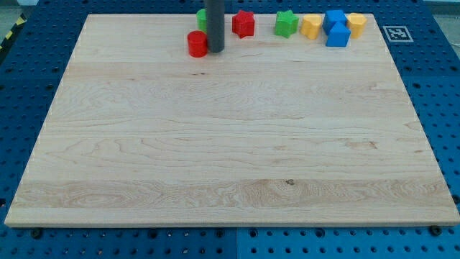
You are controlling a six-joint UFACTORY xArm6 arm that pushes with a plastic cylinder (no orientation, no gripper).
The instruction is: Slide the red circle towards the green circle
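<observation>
The red circle (196, 43) sits near the view's top edge of the wooden board, left of centre. My tip (215, 51) is right beside it, on its right side, touching or almost touching it. The green circle (202, 17) is just above the red circle, mostly hidden behind the dark rod; only its left edge shows.
Along the view's top edge stand a red star (244, 24), a green star (286, 24), a yellow block (310, 26), two blue blocks (336, 29) and another yellow block (356, 23). The board (230, 144) lies on a blue perforated table, with a marker tag (397, 32) at top right.
</observation>
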